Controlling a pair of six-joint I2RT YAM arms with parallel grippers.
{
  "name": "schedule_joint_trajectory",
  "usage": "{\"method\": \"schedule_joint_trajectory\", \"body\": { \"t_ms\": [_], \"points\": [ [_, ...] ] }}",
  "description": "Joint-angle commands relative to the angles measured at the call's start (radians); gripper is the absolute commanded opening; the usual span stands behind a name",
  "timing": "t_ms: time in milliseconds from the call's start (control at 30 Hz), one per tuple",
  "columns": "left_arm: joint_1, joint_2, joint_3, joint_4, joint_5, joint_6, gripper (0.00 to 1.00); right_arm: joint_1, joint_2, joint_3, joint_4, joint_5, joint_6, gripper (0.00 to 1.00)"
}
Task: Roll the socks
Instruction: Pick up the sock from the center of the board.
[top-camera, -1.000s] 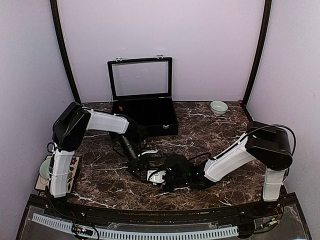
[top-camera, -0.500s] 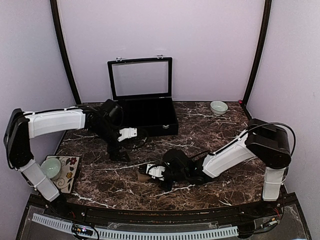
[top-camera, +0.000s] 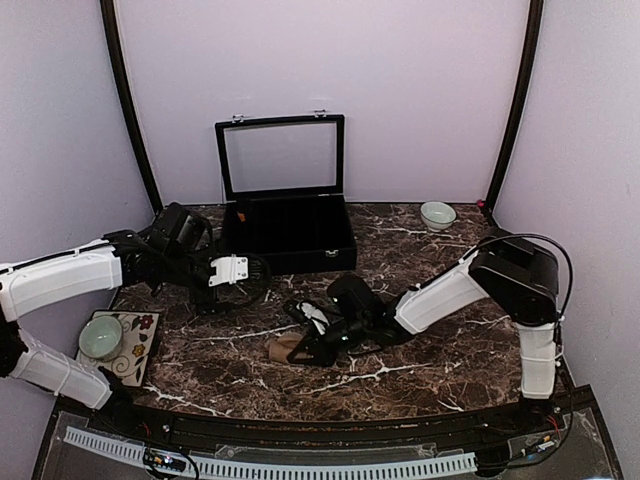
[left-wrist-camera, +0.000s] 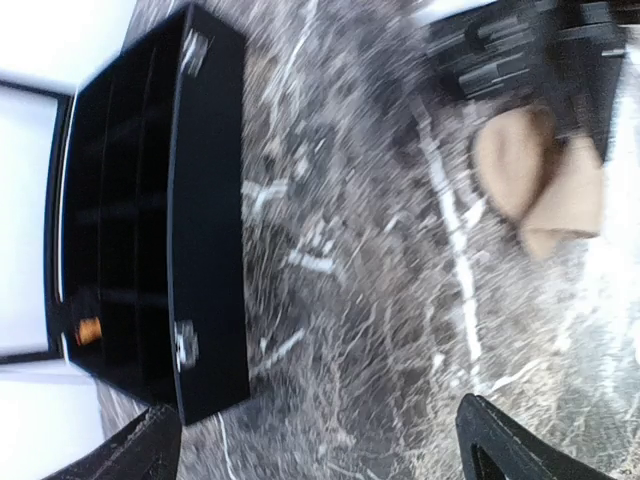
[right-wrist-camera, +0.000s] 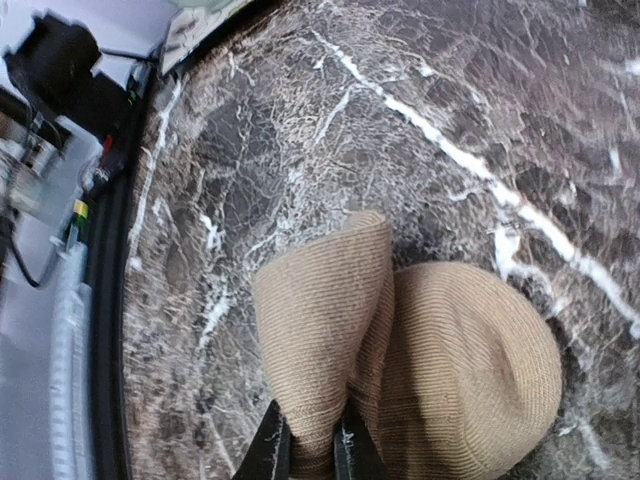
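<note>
Pinching one tan sock: right tool; left tool spread wide, empty.

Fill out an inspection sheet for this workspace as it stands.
Surface: dark marble tabletop with white veins.
Job's things: tan sock folded over itself; no other sock seen.
Clutter: open black display case at the back; small bowl back right; second bowl on a patterned mat front left.
Grippers: left gripper open, empty, away from the sock; right gripper pinching the tan sock's fold.
Cables: black cable loops over the right arm.
Surroundings: lilac walls, black corner poles.
</note>
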Motion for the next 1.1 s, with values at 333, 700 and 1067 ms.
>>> {"method": "schedule_joint_trajectory", "body": {
  "t_ms": [333,700,1067],
  "points": [
    [-0.376,0.127,-0.019,-0.045,0.054,0.238,0.68,-0.083,0.149,-0.076,0.034,-0.189,0.499,0.00],
    [-0.418,0.268,-0.014,0.149,-0.015,0.178,0.70,-0.100,0.194,-0.147,0.462,-0.304,0.815,0.00],
    [-0.416,0.336,-0.048,0.364,-0.142,0.153,0.51,-0.109,0.229,-0.208,0.902,-0.346,1.103,0.00]
  ]
}}
